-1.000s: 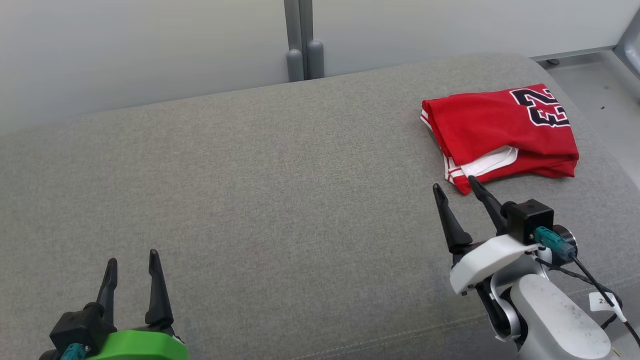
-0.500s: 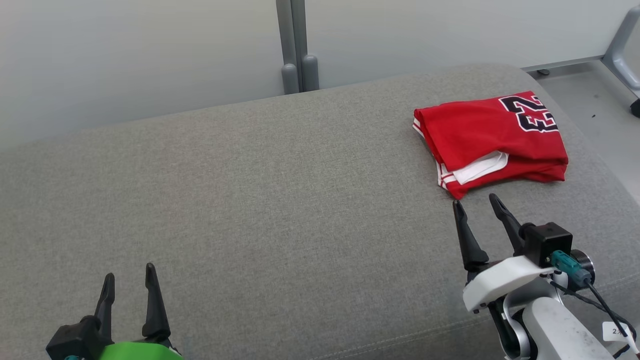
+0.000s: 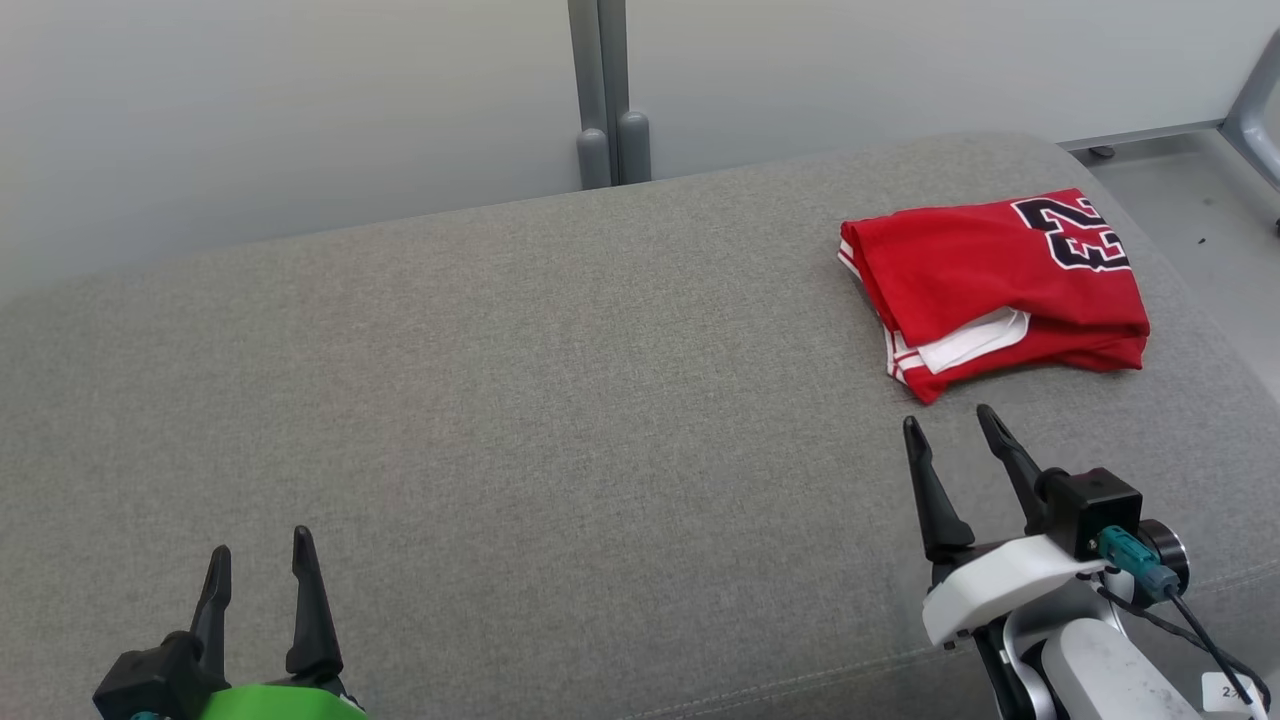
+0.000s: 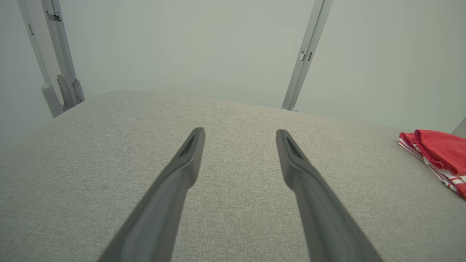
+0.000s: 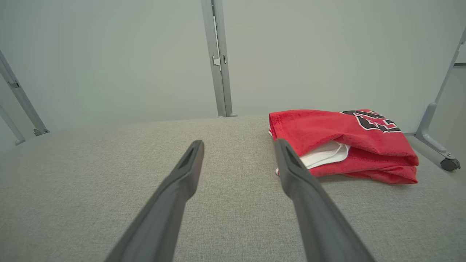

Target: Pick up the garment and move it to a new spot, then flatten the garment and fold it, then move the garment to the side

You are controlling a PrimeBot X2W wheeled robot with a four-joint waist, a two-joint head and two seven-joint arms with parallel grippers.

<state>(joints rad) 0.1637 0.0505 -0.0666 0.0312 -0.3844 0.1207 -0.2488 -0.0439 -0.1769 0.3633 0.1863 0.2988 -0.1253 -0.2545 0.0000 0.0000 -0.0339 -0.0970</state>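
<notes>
Upper right of frame: folded red fabric jersey (image 3: 985, 265), soft, light, prob. slippery; grip near-side fold. L hand (image 3: 262, 540), R hand (image 3: 948, 415) spread, empty.

1. Garment (image 4: 437, 149) — cut off by the left wrist view's right edge.
2. Its inner layers are hidden inside the fold; only a white strip (image 3: 975, 338) pokes out toward the cushion's (image 3: 560, 400) near edge.
3. Right gripper (image 5: 238, 142): one finger (image 5: 291, 171) covers the garment's near corner.
4. White tag (image 3: 1232, 690) — print too small to read, cut by the head view's bottom edge.
5. Left gripper (image 3: 261, 541): body cut off at the bottom.
</notes>
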